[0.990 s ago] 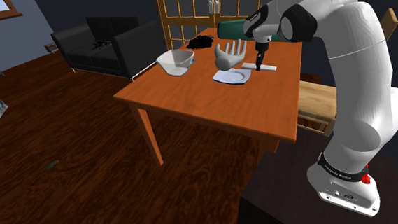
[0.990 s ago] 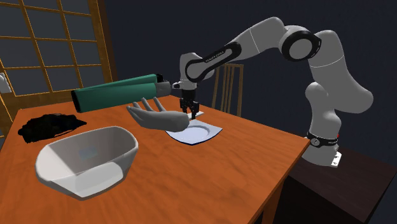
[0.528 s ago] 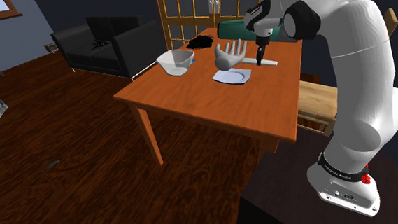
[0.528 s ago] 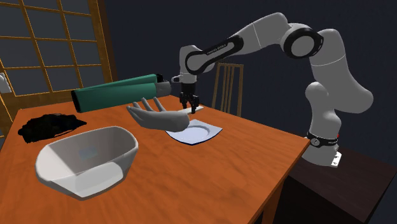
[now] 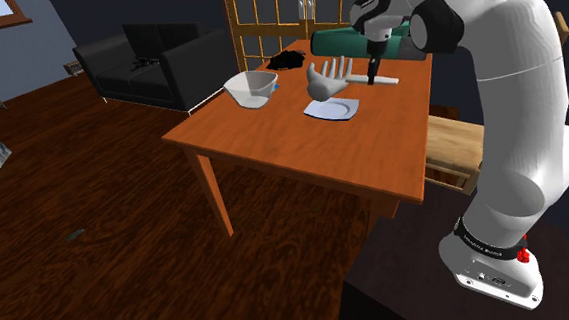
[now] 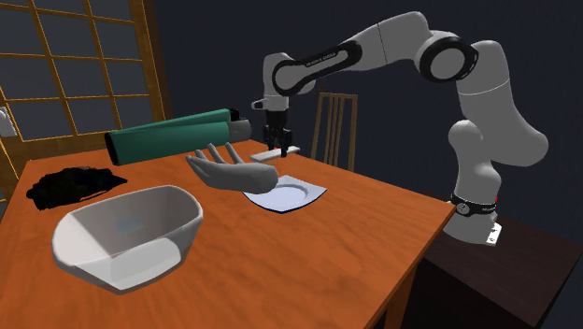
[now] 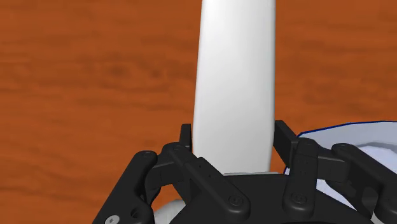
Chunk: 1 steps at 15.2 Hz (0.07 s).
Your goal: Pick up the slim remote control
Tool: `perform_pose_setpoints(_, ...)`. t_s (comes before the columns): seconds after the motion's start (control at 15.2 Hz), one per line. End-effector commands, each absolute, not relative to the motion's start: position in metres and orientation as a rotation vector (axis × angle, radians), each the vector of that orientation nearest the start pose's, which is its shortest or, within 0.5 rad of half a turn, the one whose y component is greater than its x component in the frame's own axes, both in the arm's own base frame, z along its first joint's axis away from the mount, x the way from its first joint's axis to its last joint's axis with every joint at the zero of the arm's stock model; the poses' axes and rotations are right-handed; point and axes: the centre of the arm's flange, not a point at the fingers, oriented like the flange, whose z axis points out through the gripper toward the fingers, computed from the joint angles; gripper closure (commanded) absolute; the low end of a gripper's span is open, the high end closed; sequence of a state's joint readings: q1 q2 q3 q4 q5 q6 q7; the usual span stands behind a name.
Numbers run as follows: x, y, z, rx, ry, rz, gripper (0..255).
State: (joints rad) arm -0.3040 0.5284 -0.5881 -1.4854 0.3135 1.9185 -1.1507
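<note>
While closed narrow on the white remote (image 7: 235, 83), holds it in the hand (image 7: 233, 130) clear above the brown surface (image 5: 302, 153), at about 2 o'clock from the plate (image 5: 332, 109) in the shoulder view. Looks light, stiff and smooth, so probably a little slippery. Gripped across the narrow width, seemingly close to the middle, to avoid tipping when carried away.

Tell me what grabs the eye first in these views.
The white slim remote stands out first, clasped by the black gripper and held above the wooden table. Right beside it a grey model hand sits by a pale plate, with a long green tube behind.
</note>
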Motion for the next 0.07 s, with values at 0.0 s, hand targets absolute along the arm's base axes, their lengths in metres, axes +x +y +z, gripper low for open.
perform_pose_setpoints(0.0, 0.4977, -0.4767, 0.4086, -3.115, -0.334, -0.011, 255)
